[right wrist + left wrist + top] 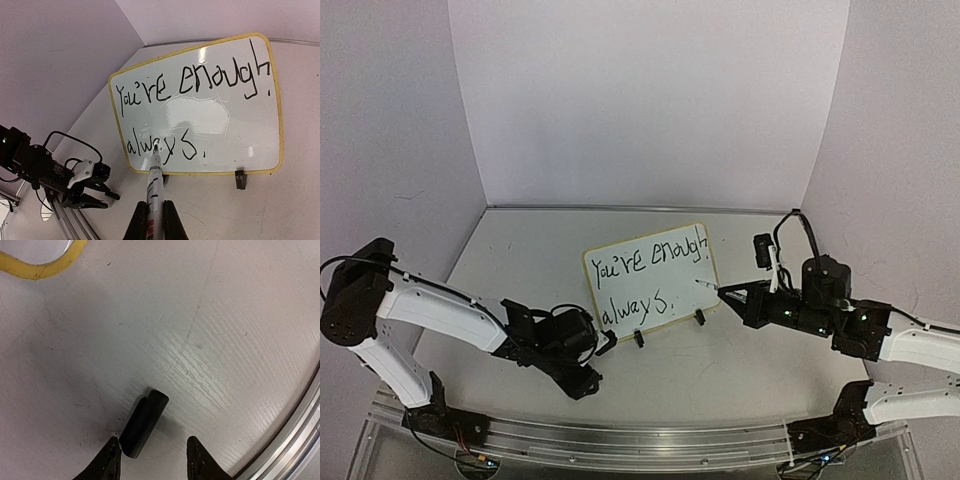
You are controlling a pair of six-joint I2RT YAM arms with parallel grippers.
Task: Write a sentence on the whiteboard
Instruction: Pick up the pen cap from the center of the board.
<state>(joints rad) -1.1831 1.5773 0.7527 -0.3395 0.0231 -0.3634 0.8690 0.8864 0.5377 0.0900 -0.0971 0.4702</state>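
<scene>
Cap [144, 423] lies on my counter [225, 340] at the left pincer's [153, 442] parted fingers. My right pincer [155, 205] grips a marker [156, 172] before the whiteboard [220, 125].

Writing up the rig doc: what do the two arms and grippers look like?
The left arm and right arm have white shell links and black joint housings. The left gripper and right gripper are black with tapered fingers. Black cables loop along both; small green lights glow on the right arm.

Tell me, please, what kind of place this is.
Probably a lab robot bench: left arm and right arm on a metal rail, plain pale walls, a small whiteboard.
</scene>
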